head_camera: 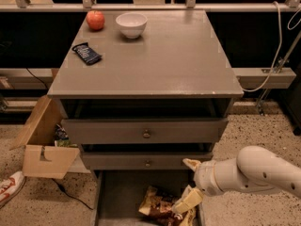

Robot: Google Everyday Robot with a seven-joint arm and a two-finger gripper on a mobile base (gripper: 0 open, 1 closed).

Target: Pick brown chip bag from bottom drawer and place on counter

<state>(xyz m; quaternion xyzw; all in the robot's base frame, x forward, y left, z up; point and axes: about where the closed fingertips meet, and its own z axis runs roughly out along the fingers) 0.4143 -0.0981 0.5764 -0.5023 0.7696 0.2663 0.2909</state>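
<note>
the gripper (183,185) hangs over the right side of the pulled-out bottom drawer (117,192), its fingers spread wide and the lower one just at the brown chip bag (157,207) lying inside. above, the counter (160,60) carries a white bowl (131,24), an apple (95,20) and a dark blue packet (87,53).

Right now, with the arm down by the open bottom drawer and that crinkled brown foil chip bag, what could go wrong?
The open gripper hangs over the right side of the deep grey bottom drawer, its upper finger close to the front of the shallower grey middle drawer; lifting could knock it. The crinkled dark brown foil chip bag lies crumpled by the lower finger; a pinch on a loose fold may slip.
</note>
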